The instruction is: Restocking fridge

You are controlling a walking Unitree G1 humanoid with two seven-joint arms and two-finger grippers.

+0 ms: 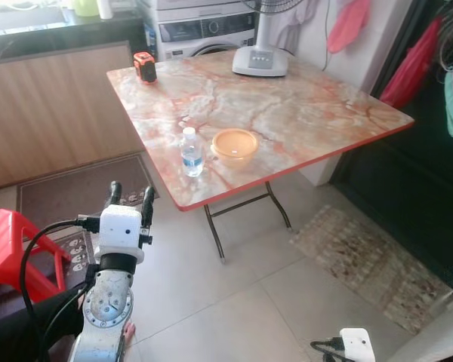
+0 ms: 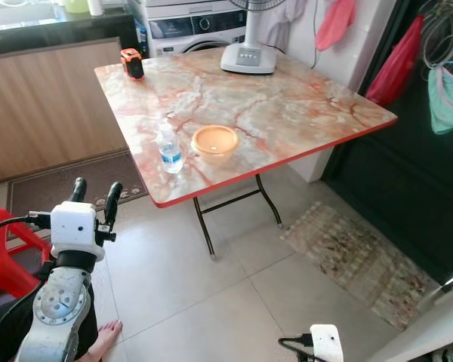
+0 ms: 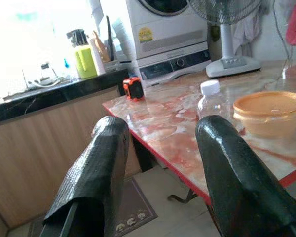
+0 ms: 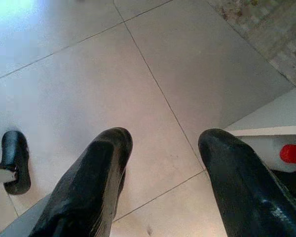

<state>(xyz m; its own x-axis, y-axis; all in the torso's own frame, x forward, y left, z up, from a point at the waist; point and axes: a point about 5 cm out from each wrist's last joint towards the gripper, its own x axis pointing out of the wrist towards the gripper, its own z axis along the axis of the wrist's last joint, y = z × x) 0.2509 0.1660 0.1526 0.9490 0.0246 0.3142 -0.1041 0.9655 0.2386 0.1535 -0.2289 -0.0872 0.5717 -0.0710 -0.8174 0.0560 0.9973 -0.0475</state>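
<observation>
A small clear water bottle (image 1: 191, 153) with a white cap stands upright near the front edge of the marble-patterned folding table (image 1: 302, 113). Right beside it sits an orange plastic bowl (image 1: 235, 144). My left gripper (image 1: 130, 198) is raised in front of me, left of and below the table's front corner, open and empty, its fingers (image 3: 96, 173) pointing forward, left of the bottle (image 3: 211, 101) and bowl (image 3: 269, 112). My right gripper (image 4: 158, 163) hangs low over the tiled floor, open with nothing between its fingers.
An orange tape measure (image 1: 144, 66) lies at the table's far left corner and a white fan base (image 1: 261, 59) stands at the back. A red plastic stool (image 1: 11, 249) is at my left. A washing machine (image 1: 205, 30) and wooden counter (image 1: 57, 105) stand behind; rugs lie on the floor.
</observation>
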